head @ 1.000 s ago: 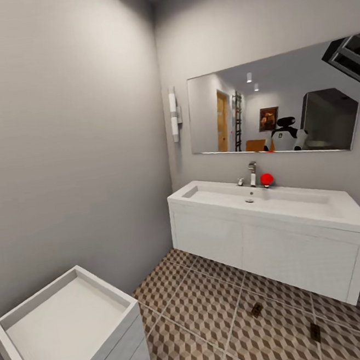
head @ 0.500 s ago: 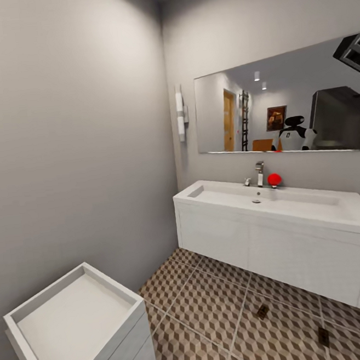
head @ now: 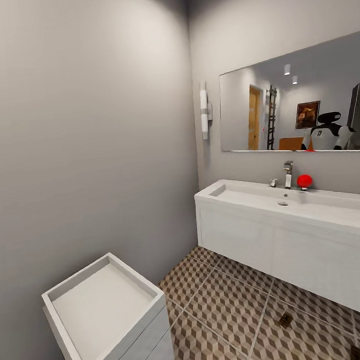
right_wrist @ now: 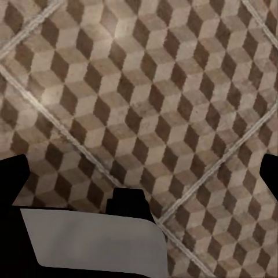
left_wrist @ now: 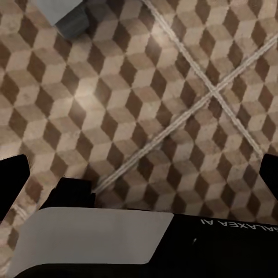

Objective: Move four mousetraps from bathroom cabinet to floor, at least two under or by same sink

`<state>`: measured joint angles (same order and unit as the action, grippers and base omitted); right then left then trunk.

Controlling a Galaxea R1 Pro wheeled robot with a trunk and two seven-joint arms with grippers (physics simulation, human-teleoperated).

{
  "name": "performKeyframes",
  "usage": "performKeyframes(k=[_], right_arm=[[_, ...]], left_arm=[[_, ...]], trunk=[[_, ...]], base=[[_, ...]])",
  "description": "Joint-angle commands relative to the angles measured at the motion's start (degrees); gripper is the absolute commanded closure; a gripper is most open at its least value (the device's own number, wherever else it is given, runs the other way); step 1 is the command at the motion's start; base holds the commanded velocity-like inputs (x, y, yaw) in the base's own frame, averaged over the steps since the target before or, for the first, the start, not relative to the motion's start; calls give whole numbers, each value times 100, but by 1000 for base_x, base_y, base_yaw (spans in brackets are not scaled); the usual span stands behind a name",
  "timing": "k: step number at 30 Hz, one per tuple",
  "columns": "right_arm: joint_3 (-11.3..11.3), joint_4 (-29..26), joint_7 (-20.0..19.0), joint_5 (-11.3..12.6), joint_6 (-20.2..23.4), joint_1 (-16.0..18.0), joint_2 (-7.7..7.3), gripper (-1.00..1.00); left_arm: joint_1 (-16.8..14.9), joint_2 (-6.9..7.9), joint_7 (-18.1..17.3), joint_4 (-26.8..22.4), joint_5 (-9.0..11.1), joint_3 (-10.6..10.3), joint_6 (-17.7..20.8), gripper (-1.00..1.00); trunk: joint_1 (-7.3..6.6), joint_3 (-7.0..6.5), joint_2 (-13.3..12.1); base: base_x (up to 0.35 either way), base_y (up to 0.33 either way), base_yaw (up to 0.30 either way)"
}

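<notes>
With both claws seen spread and empty over the floor [left_wrist: 145, 87], the two traps [head: 285, 319] by the sink [head: 292, 205] could be driven over.

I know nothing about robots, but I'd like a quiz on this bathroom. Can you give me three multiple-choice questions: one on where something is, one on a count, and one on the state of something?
1. Where is the red round object?
A) on a high shelf
B) on the sink, beside the faucet
C) inside a bathtub

2. How many small dark flat things lie on the tiled floor in front of the sink?
A) none
B) two
C) five

3. How do the fingers of the left gripper stand?
A) wide apart, with nothing between them
B) shut on a towel
C) shut on a cup

Answers:
1 B: the red object sits at the back of the basin, right next to the faucet.
2 B: the head view shows two dark spots on the tiles.
3 A: in the left wrist view the fingertips are at opposite edges, with bare tiles between them.
</notes>
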<state>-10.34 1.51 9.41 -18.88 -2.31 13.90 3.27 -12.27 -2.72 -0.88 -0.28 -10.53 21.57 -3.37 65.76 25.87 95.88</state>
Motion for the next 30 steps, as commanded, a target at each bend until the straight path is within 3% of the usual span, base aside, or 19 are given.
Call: performKeyframes(k=[1,30], right_arm=[[-48,16,27,-54,-24,7,-1,-100],[-47,16,32,-54,-53,7,-15,-100]], left_arm=[[-3,0,-9,2,-55,49,-14,-100],[-3,0,-9,2,-55,49,-14,-100]], trunk=[[-1,6,3],[-1,6,3]], base=[[0,0,288],[0,0,292]])
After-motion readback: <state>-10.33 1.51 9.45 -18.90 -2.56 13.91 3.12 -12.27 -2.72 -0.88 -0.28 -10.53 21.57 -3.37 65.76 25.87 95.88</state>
